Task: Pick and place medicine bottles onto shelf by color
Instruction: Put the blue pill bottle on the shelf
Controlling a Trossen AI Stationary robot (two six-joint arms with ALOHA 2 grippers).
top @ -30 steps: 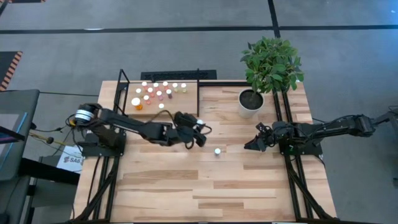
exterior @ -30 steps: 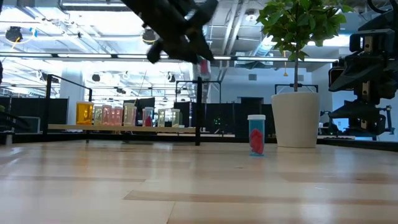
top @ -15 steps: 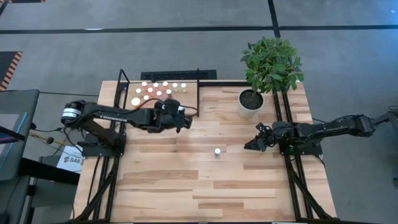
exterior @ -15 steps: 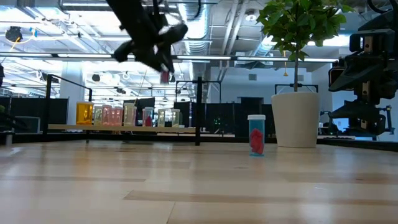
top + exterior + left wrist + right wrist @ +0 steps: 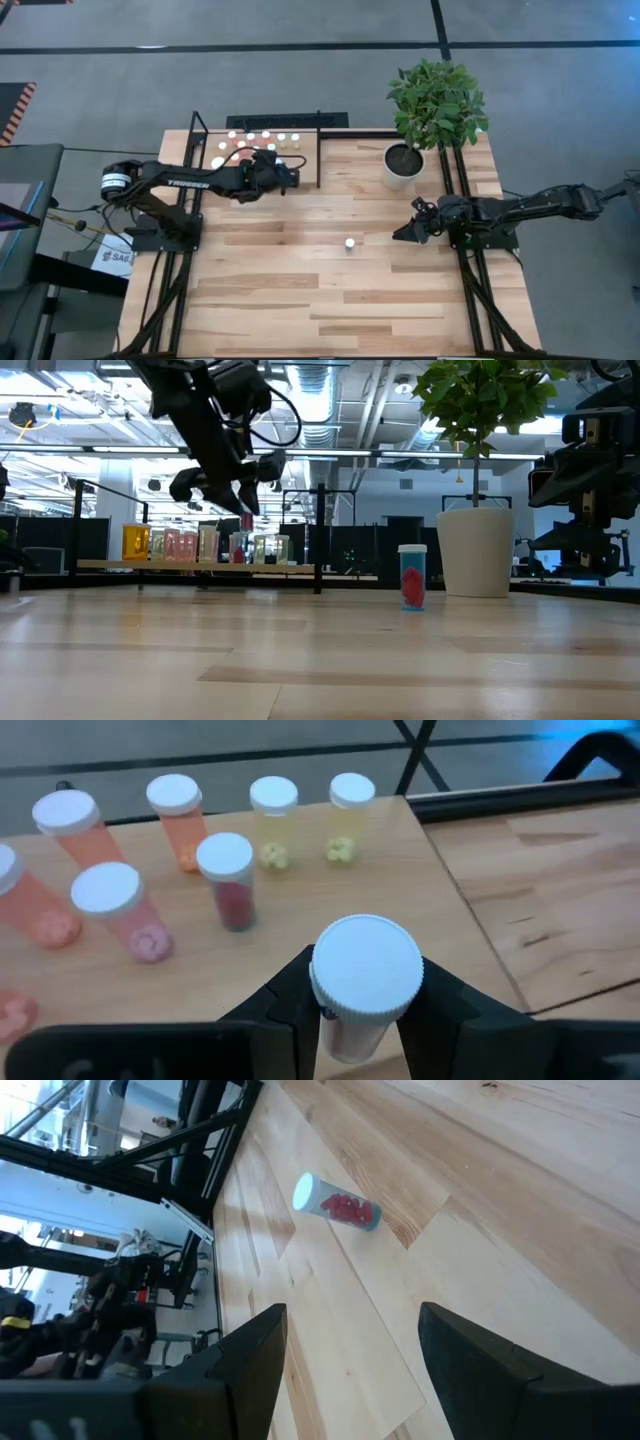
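Note:
The shelf (image 5: 305, 165), a light-wood board in a black rod frame, stands at the table's far left with several white-capped medicine bottles (image 5: 225, 880) upright on it: orange, pink, red and yellowish. My left gripper (image 5: 287, 177) hovers over the shelf's right part, shut on a white-capped bottle (image 5: 366, 970). One bottle with red contents (image 5: 349, 243) stands alone on its base at mid-table. My right gripper (image 5: 403, 234) rests open near the right edge, its fingers apart with nothing between them in the right wrist view (image 5: 350, 1370). My left gripper pinches the bottle's body just below the white cap (image 5: 345, 1025) between its two fingers, one on each side. The fingers (image 5: 243, 500) slant down from the table's left toward the shelf. The bottle hangs clear above the shelf board, cap toward the wrist camera.
A potted plant in a white pot (image 5: 403, 166) stands at the far right. The shelf's black upright (image 5: 319, 540) rises at its right end. Bare plank tabletop (image 5: 330, 300) stretches across the near half.
My left gripper has carried the bottle from mid-table toward the far left, over the shelf's right part, sinking a little and rolling at the wrist. It has stayed shut on the bottle. The lone red bottle has kept its place.

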